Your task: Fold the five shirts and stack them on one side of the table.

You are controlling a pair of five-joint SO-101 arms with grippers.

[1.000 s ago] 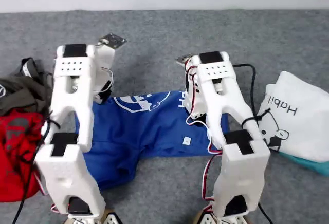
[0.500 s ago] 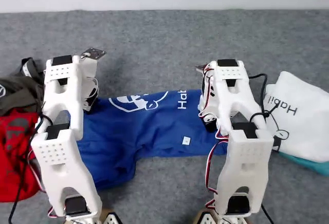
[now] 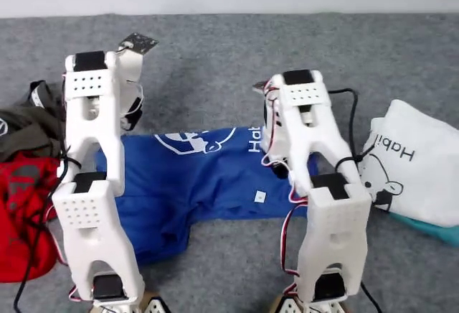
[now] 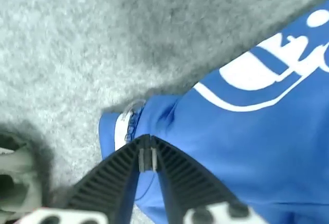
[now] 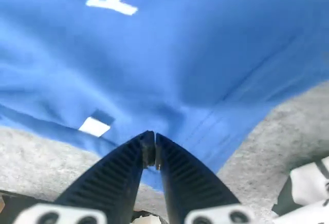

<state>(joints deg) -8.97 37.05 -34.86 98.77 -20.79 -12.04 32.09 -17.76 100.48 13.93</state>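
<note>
The left arm (image 3: 90,148) at the left of the high view and the right arm (image 3: 308,141) right of centre were both bent forward, and the left gripper (image 4: 146,157) and right gripper (image 5: 150,152) each had jaws pinched together on the blue shirt (image 3: 201,176).

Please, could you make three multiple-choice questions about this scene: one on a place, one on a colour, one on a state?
1. The white shirt lies:
A. on a teal cloth
B. on the red shirt
C. in a basket

2. What colour lies under both arms?
A. yellow
B. blue
C. black

3. The left gripper is:
A. wide open
B. shut
C. holding a cup

Key:
1 A: teal shows from under its edge.
2 B: the blue shirt spreads there.
3 B: its jaws meet, tips on the blue shirt.
</note>
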